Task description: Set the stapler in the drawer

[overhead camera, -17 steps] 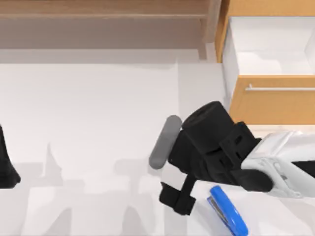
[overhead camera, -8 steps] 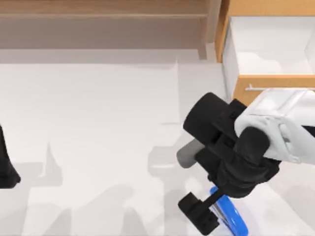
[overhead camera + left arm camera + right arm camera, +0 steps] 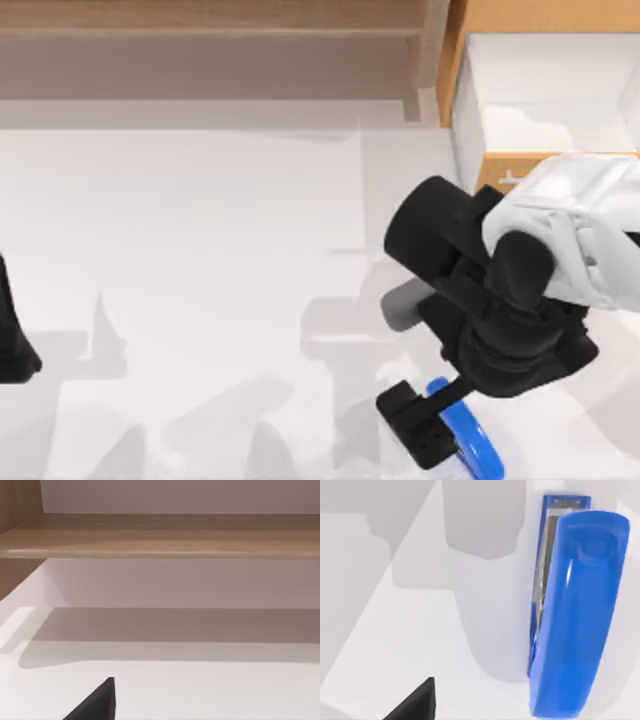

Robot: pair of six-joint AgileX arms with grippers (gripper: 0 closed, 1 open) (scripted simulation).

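Even, bright light falls on the white surface (image 3: 200, 250); soft grey shadows spread across the lower middle of the top view, and under the shelf (image 3: 160, 535) lies a broad dim band.

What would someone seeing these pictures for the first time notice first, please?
Most striking is the bright blue stapler lying on the white table near its front right edge. The right end effector hangs just above it, and the open drawer shows its white interior at the back right.

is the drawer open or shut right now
Open: the drawer is pulled out, its white interior exposed at the top view's upper right; nothing visible inside.
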